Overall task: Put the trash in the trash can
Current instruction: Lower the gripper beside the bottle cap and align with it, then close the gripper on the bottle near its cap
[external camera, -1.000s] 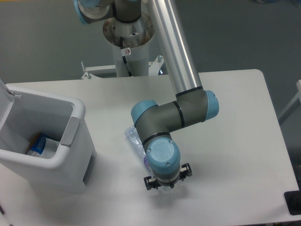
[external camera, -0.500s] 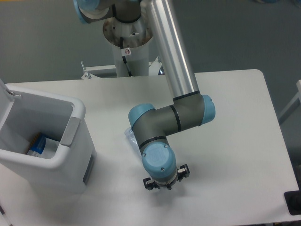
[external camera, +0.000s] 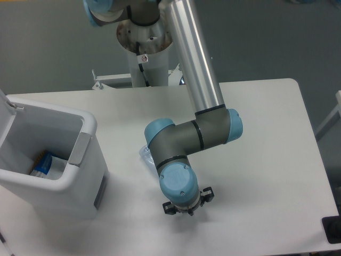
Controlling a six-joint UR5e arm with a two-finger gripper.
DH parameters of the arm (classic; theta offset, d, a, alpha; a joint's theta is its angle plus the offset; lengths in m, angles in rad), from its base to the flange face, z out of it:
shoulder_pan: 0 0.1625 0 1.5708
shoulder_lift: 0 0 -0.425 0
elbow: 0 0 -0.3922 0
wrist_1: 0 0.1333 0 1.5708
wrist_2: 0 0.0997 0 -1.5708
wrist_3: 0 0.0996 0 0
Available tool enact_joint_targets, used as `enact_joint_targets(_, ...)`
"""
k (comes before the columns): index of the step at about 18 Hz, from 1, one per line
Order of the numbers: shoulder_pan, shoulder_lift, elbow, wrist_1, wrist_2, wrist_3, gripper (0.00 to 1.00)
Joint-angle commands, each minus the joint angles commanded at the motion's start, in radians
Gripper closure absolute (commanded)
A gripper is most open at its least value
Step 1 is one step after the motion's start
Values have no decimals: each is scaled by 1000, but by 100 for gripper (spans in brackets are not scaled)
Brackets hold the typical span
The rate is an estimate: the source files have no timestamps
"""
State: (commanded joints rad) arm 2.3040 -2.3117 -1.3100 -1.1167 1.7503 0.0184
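The white table (external camera: 256, 160) stood on a grey floor (external camera: 53, 48), with the trash can (external camera: 80, 160) open at its left edge. The gripper (external camera: 187, 205) hung low over the tabletop, its jaws hidden under the wrist, so I could not tell their state. A clear bottle (external camera: 144, 154), probably, lay beside the arm (external camera: 197, 64).

Smooth matt white table (external camera: 256, 160). Glossy white plastic trash can (external camera: 80, 176) with matt grey tab (external camera: 79, 148). Brushed silver metal arm tube (external camera: 193, 53); matt grey joint housings with smooth blue plastic caps (external camera: 178, 181). Clear, crinkled plastic bottle (external camera: 145, 154). Black gripper (external camera: 187, 209).
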Motion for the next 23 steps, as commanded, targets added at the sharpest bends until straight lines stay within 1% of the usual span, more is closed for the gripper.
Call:
enact_joint_targets(4, 0, 0, 0, 0, 0, -2, 97)
enact_joint_targets(9, -2, 12, 12, -2, -21, -3, 99)
enact_joint_targets(12, 5, 34, 37, 0, -96, -2, 100)
enact_joint_targets(15, 40, 75, 40, 3, -156, 5, 100)
enact_joint_targets(17, 49, 103, 44, 6, -207, 9, 100)
enact_joint_targets(20, 77, 147, 75, 6, -282, 11, 100)
enact_joint_targets(23, 100, 176, 115, 6, -345, 9, 100)
